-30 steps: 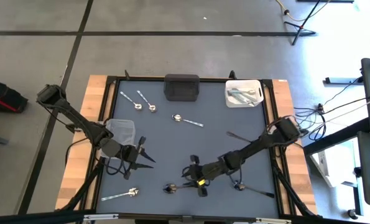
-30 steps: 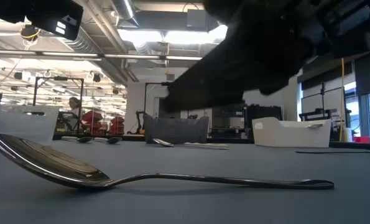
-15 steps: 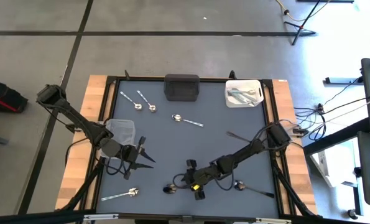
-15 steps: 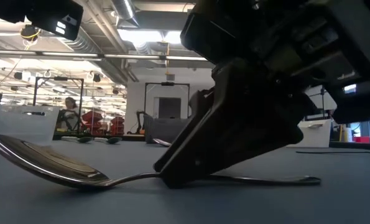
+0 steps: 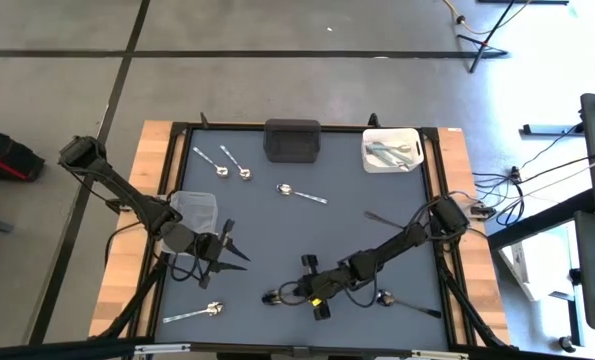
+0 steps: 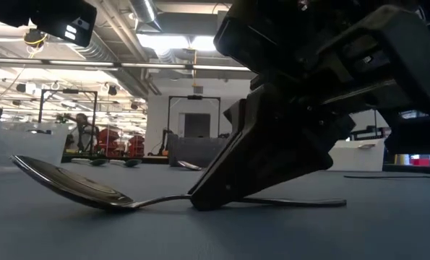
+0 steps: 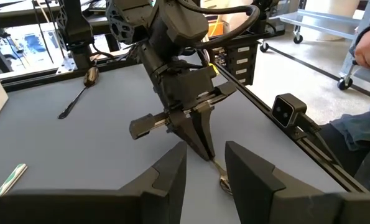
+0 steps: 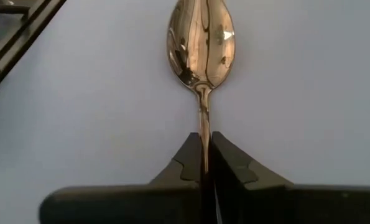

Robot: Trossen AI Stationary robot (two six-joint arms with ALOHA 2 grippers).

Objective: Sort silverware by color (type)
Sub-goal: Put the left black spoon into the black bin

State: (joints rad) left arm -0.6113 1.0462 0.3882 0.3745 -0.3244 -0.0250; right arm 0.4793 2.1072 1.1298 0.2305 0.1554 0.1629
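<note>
My right gripper (image 5: 312,296) is down at the near middle of the table, shut on a dark shiny spoon (image 5: 273,297). The spoon's bowl (image 8: 201,43) points toward the table's left. My left gripper (image 5: 229,250) hangs open and empty left of centre, its fingers (image 7: 172,180) looking toward the right gripper (image 7: 197,134). Loose spoons lie flat on the mat. Two silver ones are at the far left (image 5: 217,165), (image 5: 239,168) one at the far middle, (image 5: 299,193) and one at the near left (image 5: 192,313). Dark ones lie at the right (image 5: 382,217), (image 5: 407,303). My right gripper pinches the spoon's handle (image 8: 203,146) between its two fingers, about mid-length, behind the neck. The fingers (image 6: 225,195) slant down from above and from the table's right, in line with the handle. The bowl's underside (image 6: 117,204) rests on the mat, and the handle's free end (image 6: 337,204) sits just above it.
A black bin (image 5: 292,138) stands at the far middle. A white bin (image 5: 409,138) holding silver utensils stands at the far right. A clear bin (image 5: 194,210) stands beside my left arm. A raised black frame (image 5: 432,180) edges the mat. A person's sleeve (image 7: 365,124) shows beyond the table.
My right gripper has come down onto the dark spoon's handle. In the last half second the spoon has slid a little along the mat with the gripper on it.
</note>
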